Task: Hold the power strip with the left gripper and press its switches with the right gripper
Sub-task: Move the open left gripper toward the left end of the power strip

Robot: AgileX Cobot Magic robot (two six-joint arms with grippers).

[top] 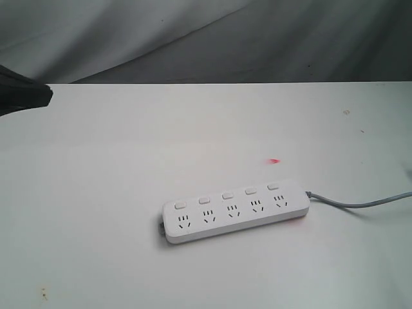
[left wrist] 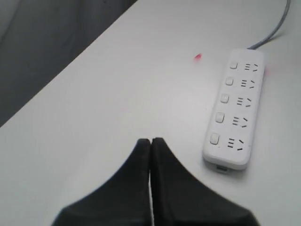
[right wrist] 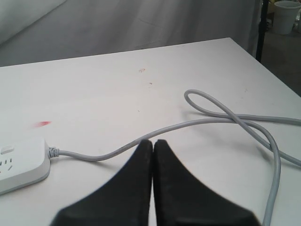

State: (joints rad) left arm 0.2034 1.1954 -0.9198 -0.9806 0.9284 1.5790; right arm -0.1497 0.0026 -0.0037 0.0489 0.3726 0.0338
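The white power strip (top: pixel 235 210) lies flat on the table, a little right of centre, with its row of small white switches (top: pixel 227 195) along the far side above the sockets. Its grey cable (top: pixel 360 204) runs off to the right. In the left wrist view the power strip (left wrist: pixel 235 109) sits off to one side of my left gripper (left wrist: pixel 151 141), which is shut on nothing and clear of it. My right gripper (right wrist: pixel 153 142) is shut and empty above the cable (right wrist: pixel 117 151); only the strip's end (right wrist: pixel 21 162) shows there. In the exterior view only a dark piece of the left arm (top: pixel 22 93) shows.
A small red mark (top: pixel 273 161) lies on the white table (top: pixel 96 193) just beyond the strip. The cable loops (right wrist: pixel 235 117) over the table on the right side. A grey curtain (top: pixel 206 38) hangs behind the table's far edge. A white bucket (right wrist: pixel 286 10) stands on the floor.
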